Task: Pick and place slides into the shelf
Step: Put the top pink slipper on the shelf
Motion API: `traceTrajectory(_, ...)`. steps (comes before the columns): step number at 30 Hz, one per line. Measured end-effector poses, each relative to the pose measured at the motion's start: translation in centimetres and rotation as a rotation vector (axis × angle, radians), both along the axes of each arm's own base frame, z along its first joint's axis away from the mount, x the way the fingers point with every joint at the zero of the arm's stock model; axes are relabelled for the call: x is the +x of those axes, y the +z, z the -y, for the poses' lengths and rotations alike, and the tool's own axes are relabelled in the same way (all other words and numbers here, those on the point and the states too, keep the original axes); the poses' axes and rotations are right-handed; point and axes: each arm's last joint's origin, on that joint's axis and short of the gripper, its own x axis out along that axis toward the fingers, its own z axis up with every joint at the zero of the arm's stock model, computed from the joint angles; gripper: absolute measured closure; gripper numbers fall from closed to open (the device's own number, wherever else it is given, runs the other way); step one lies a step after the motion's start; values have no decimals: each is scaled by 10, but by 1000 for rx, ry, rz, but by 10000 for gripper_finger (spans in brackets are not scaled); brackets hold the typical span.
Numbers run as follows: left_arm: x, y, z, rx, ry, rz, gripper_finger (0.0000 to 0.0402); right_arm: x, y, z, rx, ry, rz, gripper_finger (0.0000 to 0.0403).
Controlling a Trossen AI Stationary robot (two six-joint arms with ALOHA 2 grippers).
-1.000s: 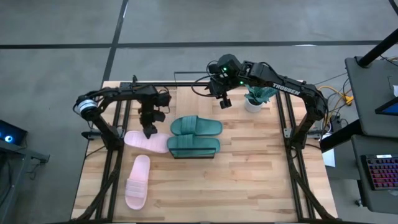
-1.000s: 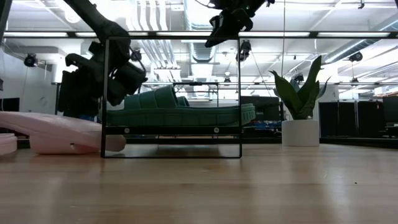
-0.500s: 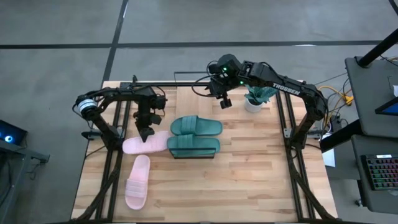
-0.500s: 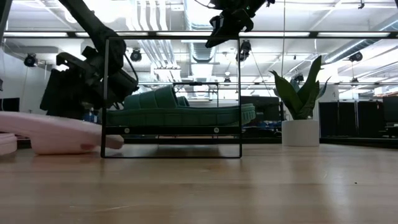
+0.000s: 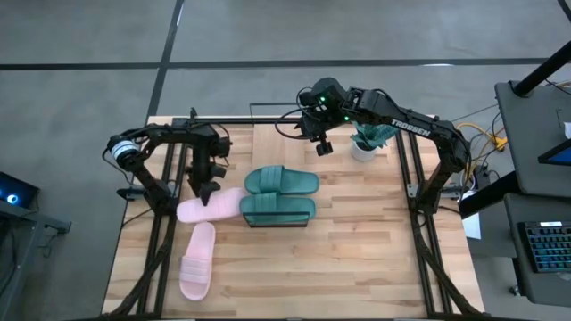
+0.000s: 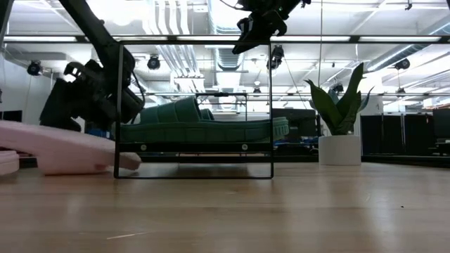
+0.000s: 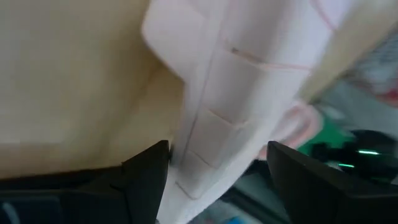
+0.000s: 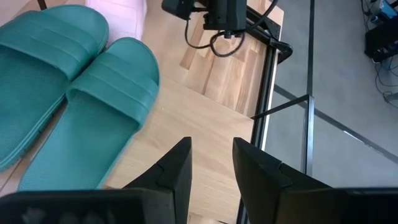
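Observation:
My left gripper [image 5: 207, 188] is shut on a pale pink slide [image 5: 210, 207] near the table's left side, just left of the shelf [image 5: 277, 224]. In the low view this pink slide [image 6: 56, 146] slants, its left end raised. The second pink slide [image 5: 197, 260] lies flat nearer the near edge. Both dark teal slides [image 5: 281, 181] [image 5: 277, 209] rest side by side on the shelf's board [image 6: 197, 150]. My right gripper [image 5: 323, 148] hangs high over the far side, beside the plant, its fingers a narrow gap apart and holding nothing. My left gripper pinches the pink slide about its middle [image 7: 214, 134], one finger [image 7: 149, 171] on each side, coming from above and slanting down. The slide's left end [image 6: 14, 131] is lifted; its right end [image 6: 125, 160] rests on the table by the shelf's frame.
A small potted plant [image 5: 365, 144] stands at the far right of the tabletop, close to my right arm. The shelf's thin black frame [image 6: 271, 105] rises around the teal slides. Bare wood lies toward the table's near and right sides.
My left gripper has moved a little toward the table's left edge with the pink slide in its hold. The slide has turned on the table, its right end swinging toward the far side, and its left end has risen while the right end stayed down.

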Motion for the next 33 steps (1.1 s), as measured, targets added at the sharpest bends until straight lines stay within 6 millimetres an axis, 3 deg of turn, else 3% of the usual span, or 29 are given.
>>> traceTrajectory(8,1,-1,1,-37,39,27,146,-1,-1,0,7,0,-17,296)
traceTrajectory(33,-2,-10,3,11,159,-125,146,-1,-1,0,8,0,-18,296)
